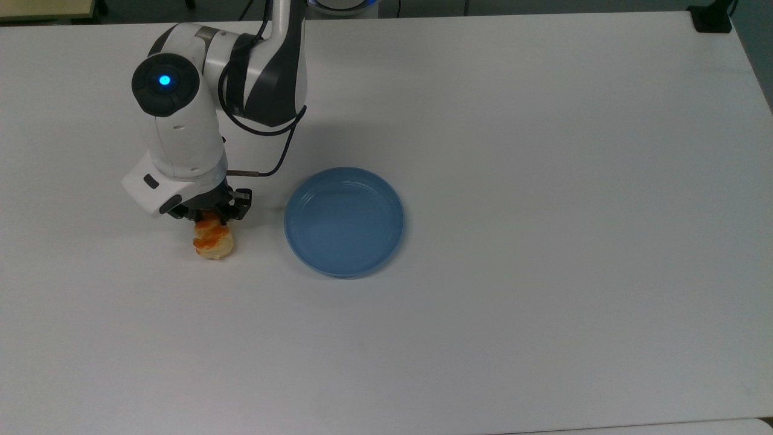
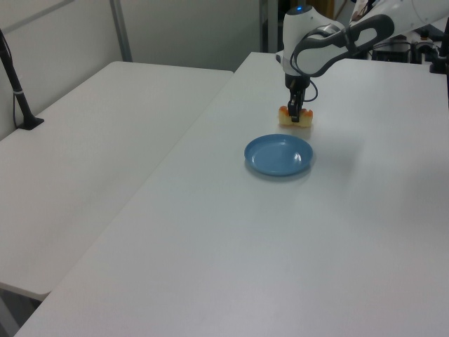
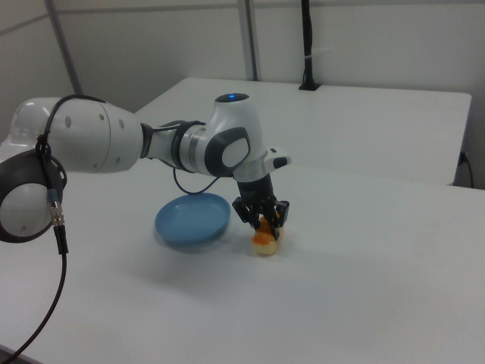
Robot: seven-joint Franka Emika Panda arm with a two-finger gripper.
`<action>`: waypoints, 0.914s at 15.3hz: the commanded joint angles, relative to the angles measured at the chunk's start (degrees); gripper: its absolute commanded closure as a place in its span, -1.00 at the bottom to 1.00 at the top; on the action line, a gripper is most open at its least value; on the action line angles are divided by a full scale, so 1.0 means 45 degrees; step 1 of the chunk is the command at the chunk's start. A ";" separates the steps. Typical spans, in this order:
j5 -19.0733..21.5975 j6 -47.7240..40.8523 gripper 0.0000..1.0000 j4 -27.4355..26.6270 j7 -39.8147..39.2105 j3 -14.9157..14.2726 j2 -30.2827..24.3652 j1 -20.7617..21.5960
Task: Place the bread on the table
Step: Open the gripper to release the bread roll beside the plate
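Below my gripper [image 1: 208,219] sits the bread [image 1: 212,243], pinched between my fingers near its top, with its underside at or just above the table [image 1: 543,151]; I cannot tell from the top view whether it already touches. In the right view the bread [image 3: 264,239] looks to be resting on the white surface, with my gripper [image 3: 263,220] closed around its upper part. The left view shows the same grip, my gripper [image 2: 295,112] closed on the bread [image 2: 295,118] from above.

Going from the top view's left to the top view's right: first my gripper and the bread beneath it, then, beside my gripper, the blue plate [image 1: 344,222], which holds nothing. The bread is clear of the plate's rim, not touching it.

I judge the bread to be light and soft, likely to dent if squeezed hard, and its glazed orange twists may be a little slick or sticky. My hold across its narrow width near the middle seems a fair place to take it, since that keeps it from tipping. Being so light, it might cling to a finger when I let go, so I would spread slowly and lift straight up.
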 commanded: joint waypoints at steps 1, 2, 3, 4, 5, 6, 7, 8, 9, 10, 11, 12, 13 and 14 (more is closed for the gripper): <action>-0.0229 0.0237 -1.00 -0.0110 0.0073 -0.0034 -0.0055 0.0034; -0.0229 0.0237 -1.00 -0.0090 0.0112 -0.0034 -0.0074 0.0053; -0.0209 0.0218 -1.00 -0.0071 0.0170 -0.0034 -0.0113 0.0073; -0.0209 0.0217 -1.00 -0.0032 0.0287 -0.0034 -0.0172 0.0112; -0.0229 0.0179 -1.00 0.0026 0.0559 0.0004 -0.0385 0.0170; -0.0229 0.0120 -1.00 0.0027 0.0813 0.0063 -0.0677 0.0190; -0.0209 0.0081 -1.00 0.0008 0.1067 0.0121 -0.1086 0.0210; -0.0190 -0.0132 -1.00 0.0007 0.1359 0.0141 -0.1496 0.0403; -0.0170 -0.0714 -1.00 0.0027 0.1749 0.0122 -0.1887 0.0656; -0.0190 -0.1532 -1.00 0.0027 0.2159 0.0141 -0.2432 0.1065; -0.0190 -0.2004 -1.00 0.0008 0.2337 0.0142 -0.2805 0.1475; -0.0209 -0.2531 -1.00 0.0007 0.2513 0.0122 -0.3138 0.1827; -0.0190 -0.3116 -1.00 0.0007 0.2708 0.0141 -0.3489 0.2063; -0.0190 -0.3625 -1.00 -0.0012 0.2884 0.0142 -0.3821 0.2278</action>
